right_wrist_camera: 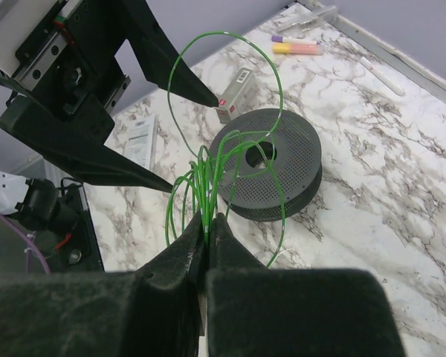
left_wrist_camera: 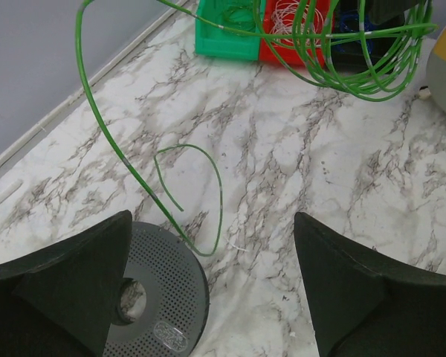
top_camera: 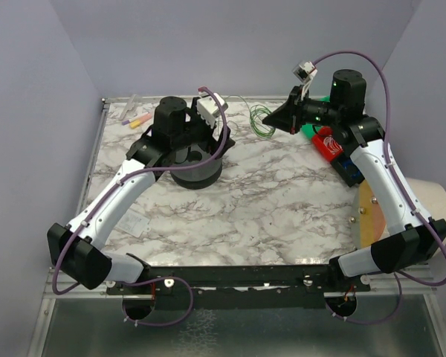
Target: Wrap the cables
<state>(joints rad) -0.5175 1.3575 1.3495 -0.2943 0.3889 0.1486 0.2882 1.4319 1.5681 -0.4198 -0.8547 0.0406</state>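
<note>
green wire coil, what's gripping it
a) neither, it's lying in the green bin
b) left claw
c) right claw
C: in the right wrist view the right claw is pinched shut on the gathered strands of the green wire coil, while the left claw stands open near the black spool with nothing between its fingers.

The white, grey-veined marble-pattern tabletop (top_camera: pixel 282 201) is smooth with a faint sheen. The black round perforated plastic spool (right_wrist_camera: pixel 297 149) is matt. The thin green plastic-coated cable (right_wrist_camera: pixel 204 197) is smooth and glossy.
</note>
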